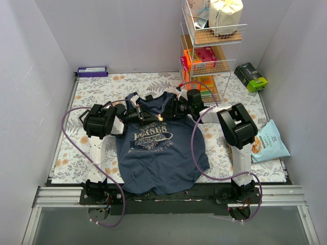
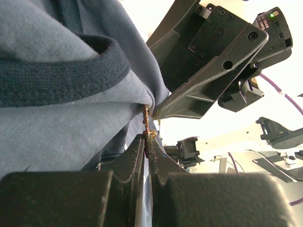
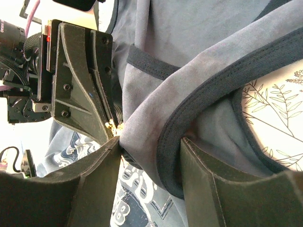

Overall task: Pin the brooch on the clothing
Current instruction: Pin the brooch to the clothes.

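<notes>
Your left gripper (image 2: 147, 142) has its jaws pinched on the small coppery brooch (image 2: 146, 124). The brooch's top meets the blue clothing (image 2: 61, 137) below the dark trim (image 2: 57, 80), and the right gripper (image 2: 161, 109) touches the fabric just to its right.

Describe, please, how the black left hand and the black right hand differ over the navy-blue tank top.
The left hand is closed to a slit on the small coppery brooch; the right hand has its fingers well apart. The left hand holds metal; the right hand has a dark-trimmed fold of the navy-blue tank top between its fingers, pinched or not I cannot tell. Both meet nearly tip to tip.
</notes>
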You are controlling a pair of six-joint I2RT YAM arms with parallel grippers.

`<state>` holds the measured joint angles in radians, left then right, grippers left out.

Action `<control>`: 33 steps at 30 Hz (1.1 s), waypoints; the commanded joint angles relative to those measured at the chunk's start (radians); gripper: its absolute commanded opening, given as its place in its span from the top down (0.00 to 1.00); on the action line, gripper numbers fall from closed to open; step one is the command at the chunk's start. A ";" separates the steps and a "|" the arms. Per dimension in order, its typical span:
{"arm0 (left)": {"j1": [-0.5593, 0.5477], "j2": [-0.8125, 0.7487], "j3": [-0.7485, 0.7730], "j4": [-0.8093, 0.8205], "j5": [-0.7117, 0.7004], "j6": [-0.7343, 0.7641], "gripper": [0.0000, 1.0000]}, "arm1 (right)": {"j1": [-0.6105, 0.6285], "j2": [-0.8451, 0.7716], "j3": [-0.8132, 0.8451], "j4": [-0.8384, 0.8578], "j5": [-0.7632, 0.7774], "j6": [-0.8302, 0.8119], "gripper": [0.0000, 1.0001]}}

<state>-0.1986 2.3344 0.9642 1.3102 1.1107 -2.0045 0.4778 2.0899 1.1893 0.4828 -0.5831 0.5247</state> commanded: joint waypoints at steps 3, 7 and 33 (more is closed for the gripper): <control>-0.002 -0.006 0.022 0.190 0.031 -0.039 1.00 | 0.001 0.027 0.026 0.034 0.002 -0.005 0.43; -0.002 -0.006 0.025 0.182 0.032 -0.039 1.00 | 0.004 0.033 0.027 0.033 -0.006 -0.005 0.43; -0.002 0.003 0.064 -0.064 0.012 0.003 1.00 | 0.007 0.045 0.027 -0.006 -0.017 -0.026 0.43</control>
<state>-0.1986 2.3512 0.9928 1.2709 1.1118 -2.0037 0.4782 2.1143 1.1961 0.4984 -0.5915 0.5163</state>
